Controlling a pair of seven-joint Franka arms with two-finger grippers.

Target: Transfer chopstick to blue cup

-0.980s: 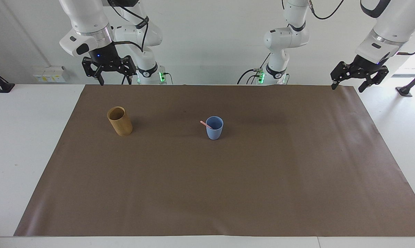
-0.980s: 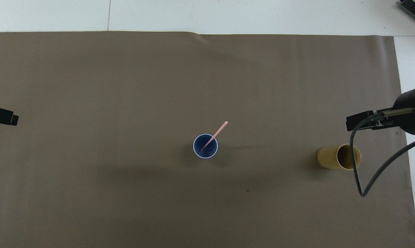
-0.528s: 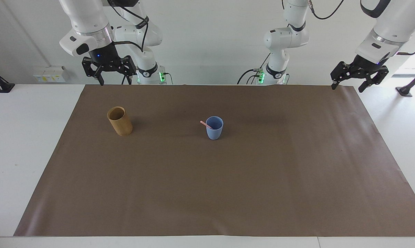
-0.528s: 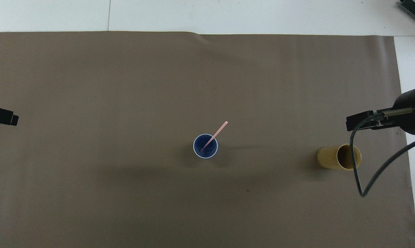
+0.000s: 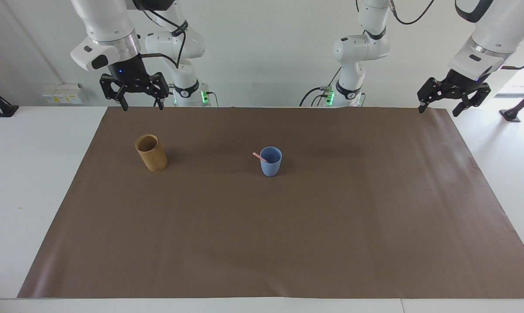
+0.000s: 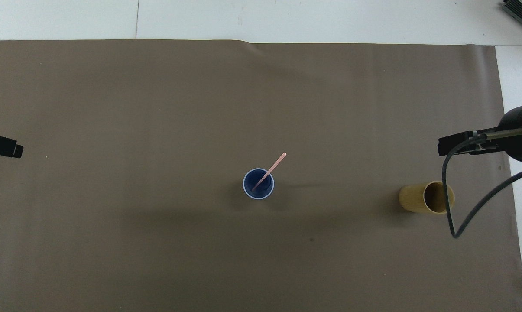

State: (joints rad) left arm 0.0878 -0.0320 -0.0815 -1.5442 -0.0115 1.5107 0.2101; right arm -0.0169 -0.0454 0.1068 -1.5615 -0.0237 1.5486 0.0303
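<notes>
A light-blue cup (image 5: 271,166) stands upright in the middle of the brown mat, and one pale pink chopstick (image 5: 259,157) leans in it. Its upper end sticks out over the rim toward the right arm's end. From above, the chopstick (image 6: 273,168) slants out of the blue cup (image 6: 248,187). My right gripper (image 5: 142,106) hangs open and empty above the mat's edge by the robots, at the right arm's end. My left gripper (image 5: 439,111) waits open and empty above the mat's corner at the left arm's end.
A tan wooden cylindrical holder (image 5: 151,154) stands upright toward the right arm's end of the mat (image 5: 288,239); from above, the holder (image 6: 416,198) shows a dark hollow inside. A black cable (image 6: 449,208) loops down from the right wrist.
The right gripper has shifted very slightly toward the right arm's end. The cup, chopstick, holder and left arm are unchanged.
</notes>
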